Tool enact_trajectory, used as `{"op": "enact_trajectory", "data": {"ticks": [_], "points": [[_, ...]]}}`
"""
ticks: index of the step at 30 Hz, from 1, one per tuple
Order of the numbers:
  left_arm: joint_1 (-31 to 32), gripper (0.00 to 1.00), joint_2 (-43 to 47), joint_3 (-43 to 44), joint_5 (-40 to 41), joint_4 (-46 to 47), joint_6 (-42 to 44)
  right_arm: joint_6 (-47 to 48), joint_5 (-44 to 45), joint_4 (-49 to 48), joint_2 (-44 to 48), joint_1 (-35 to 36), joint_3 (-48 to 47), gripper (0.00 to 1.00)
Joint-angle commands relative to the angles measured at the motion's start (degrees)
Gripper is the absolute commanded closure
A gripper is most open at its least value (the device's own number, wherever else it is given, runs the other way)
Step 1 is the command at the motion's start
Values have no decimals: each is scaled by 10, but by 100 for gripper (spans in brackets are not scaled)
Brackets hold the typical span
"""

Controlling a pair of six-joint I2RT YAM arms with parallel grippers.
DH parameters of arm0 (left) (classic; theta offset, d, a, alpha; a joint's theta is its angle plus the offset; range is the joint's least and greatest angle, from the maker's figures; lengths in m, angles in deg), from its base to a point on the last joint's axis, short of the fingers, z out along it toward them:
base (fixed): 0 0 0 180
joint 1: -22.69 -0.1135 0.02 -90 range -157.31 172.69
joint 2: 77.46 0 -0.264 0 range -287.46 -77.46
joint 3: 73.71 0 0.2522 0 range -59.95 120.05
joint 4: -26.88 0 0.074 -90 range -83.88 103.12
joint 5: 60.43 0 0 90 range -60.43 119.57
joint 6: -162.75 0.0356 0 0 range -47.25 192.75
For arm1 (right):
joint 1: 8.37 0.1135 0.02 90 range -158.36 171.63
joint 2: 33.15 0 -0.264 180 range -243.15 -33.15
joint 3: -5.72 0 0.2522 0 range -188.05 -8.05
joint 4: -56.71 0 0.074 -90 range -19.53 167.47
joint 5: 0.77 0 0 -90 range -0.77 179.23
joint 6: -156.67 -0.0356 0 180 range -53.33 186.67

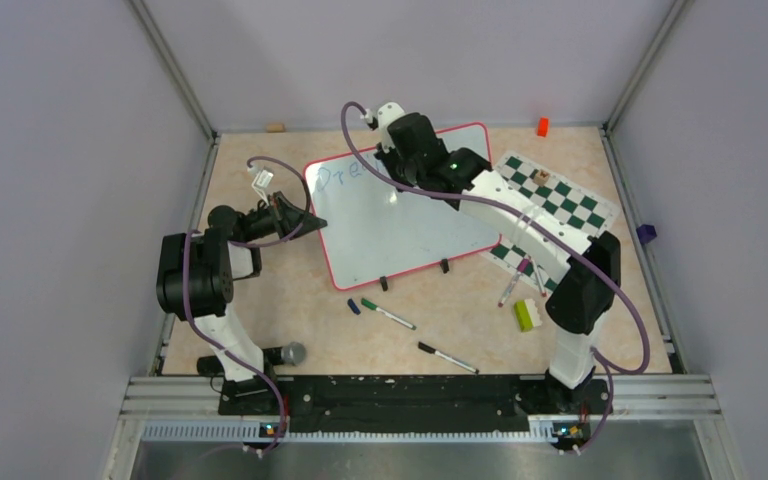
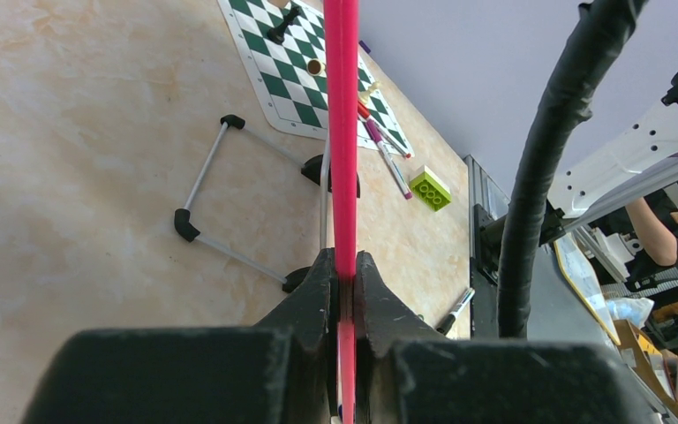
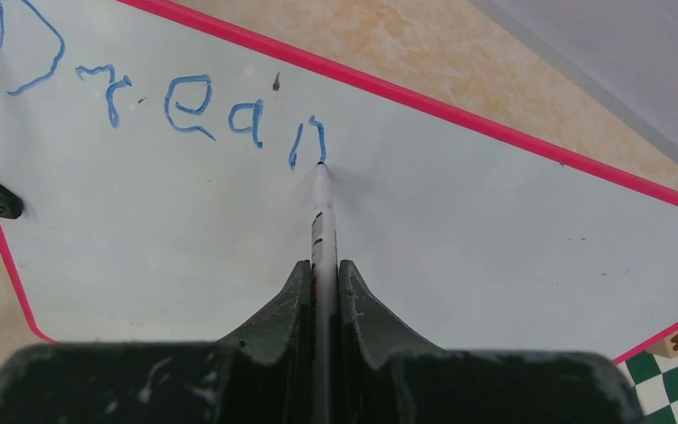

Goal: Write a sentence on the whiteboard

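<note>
Only the right wrist view reads the sentence (image 3: 168, 102), "Drean", right gripper (image 3: 323, 267) pinching the marker (image 3: 320, 208) there. Bare whiteboard (image 3: 459, 238) lies rightward; left gripper (image 2: 345, 261) clamps its frame (image 2: 342, 132).

Sentence (image 1: 343, 174): in the top view the right arm (image 1: 520, 215) is covering everything past the first three letters, and those are showing too small to read with certainty.
Last letter: the marker (image 3: 321, 208) tip is sitting on the final stroke, so "n" or "m" is not resolving.
Whiteboard (image 3: 459, 230): it is running off the right wrist picture at the left, top and right edges. In the left wrist view it is presenting edge-on, its writing face hidden.
Marker barrel: it is disappearing between the right gripper (image 3: 323, 265) fingers.
Left gripper (image 2: 345, 265): its body is being cut by the bottom edge.
Chess mat (image 2: 291, 66): it is being cut by the top edge.
</note>
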Motion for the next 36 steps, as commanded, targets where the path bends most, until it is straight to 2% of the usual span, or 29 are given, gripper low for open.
{"op": "enact_trajectory", "data": {"ticks": [1, 14, 36], "points": [[4, 100, 22, 6, -13, 73, 18, 0, 1, -4, 17, -8, -7, 100], [4, 100, 19, 8, -14, 73, 17, 6, 8, -2, -16, -12, -58, 100], [4, 100, 22, 6, -13, 73, 18, 1, 24, 9, -26, -20, -75, 100]]}}
